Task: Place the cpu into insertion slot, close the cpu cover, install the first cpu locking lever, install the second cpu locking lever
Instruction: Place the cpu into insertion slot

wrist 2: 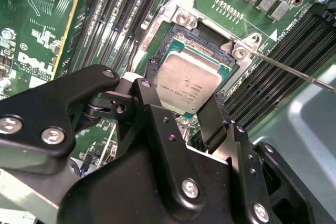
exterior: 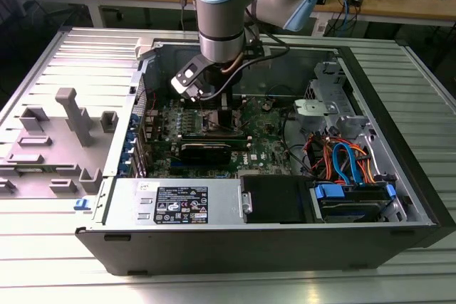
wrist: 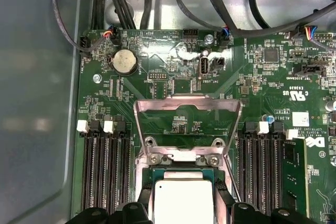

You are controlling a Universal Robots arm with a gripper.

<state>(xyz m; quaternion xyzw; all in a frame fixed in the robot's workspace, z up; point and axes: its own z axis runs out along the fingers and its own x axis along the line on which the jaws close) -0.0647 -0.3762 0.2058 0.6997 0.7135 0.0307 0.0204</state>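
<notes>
Presently the cpu (wrist 2: 190,81) lies in the insertion slot (wrist 2: 202,39), straddled by the end effector (wrist 2: 181,107). Whether it is gripped cannot be determined.

The cpu (wrist 2: 189,80) has a dull silver-grey metal top with a matt sheen. The cpu cover (wrist: 187,109) is bright bare metal, smooth and reflective. The motherboard (wrist: 252,77) is glossy green. The gripper (wrist 2: 178,95) is matt black with shiny screw heads.

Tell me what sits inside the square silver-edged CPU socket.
A flat square chip with a dull silver-grey metal top lies in the socket; the socket floor beneath it is covered, and the black pincer hides its near edge.
</notes>
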